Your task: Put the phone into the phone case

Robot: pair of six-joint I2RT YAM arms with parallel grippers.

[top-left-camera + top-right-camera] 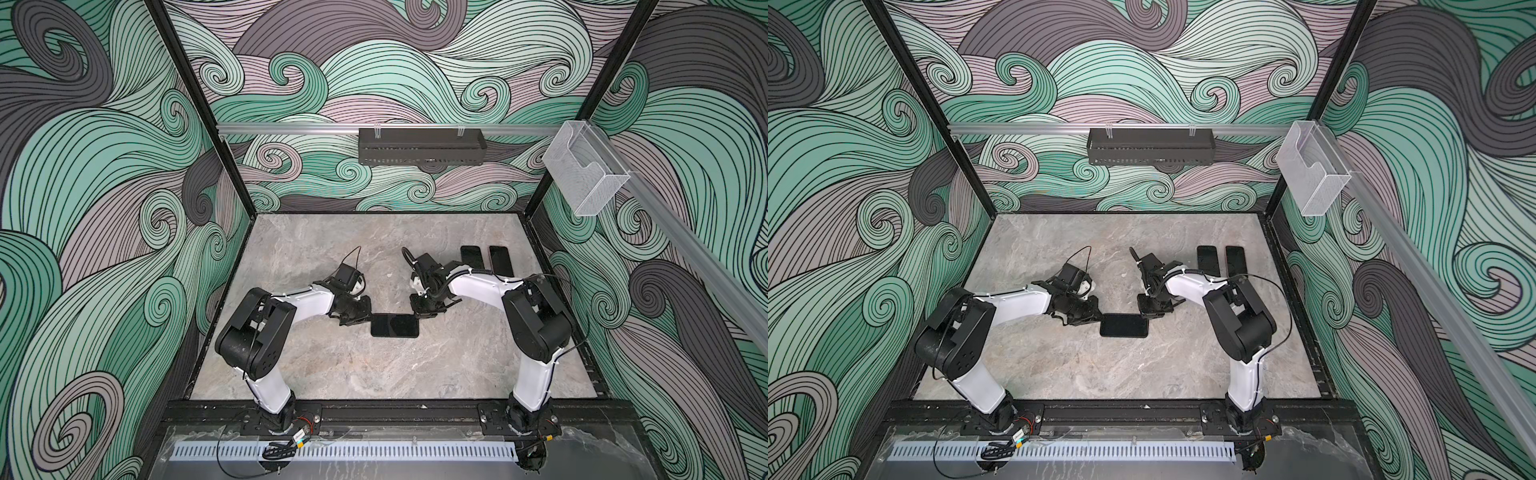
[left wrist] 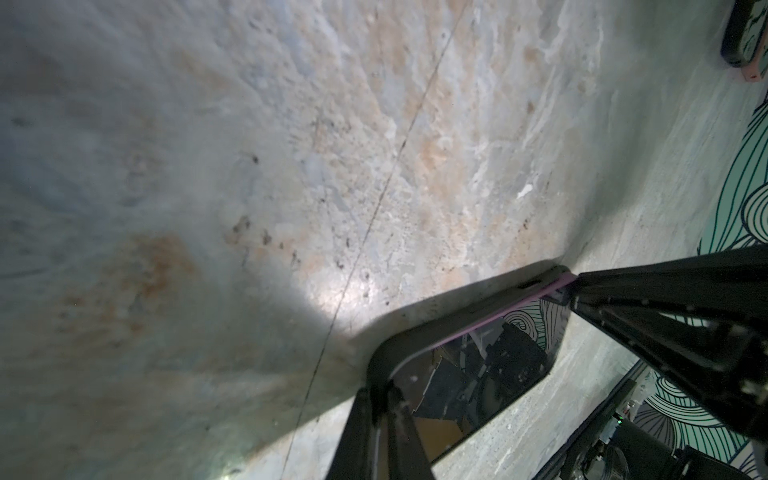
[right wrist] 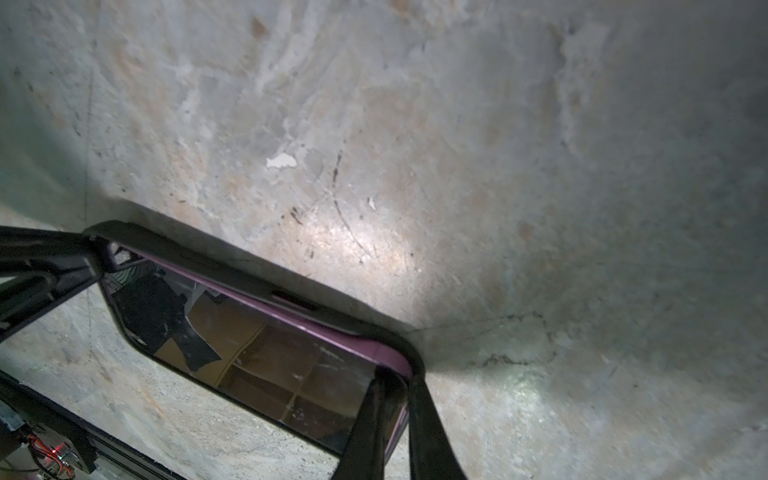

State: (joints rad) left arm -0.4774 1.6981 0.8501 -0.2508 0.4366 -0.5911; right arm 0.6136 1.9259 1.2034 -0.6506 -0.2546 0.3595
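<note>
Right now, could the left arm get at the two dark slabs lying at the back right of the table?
Probably not. The left pincer is shut on the cased phone in the middle, the right arm lies across the way, and the dark slabs sit far over beside it.

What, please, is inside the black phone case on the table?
A phone lies in the phone case, dark screen up, purple edge showing along one side. Its back and the case floor are covered; the left gripper and right gripper hide two corners.
</note>
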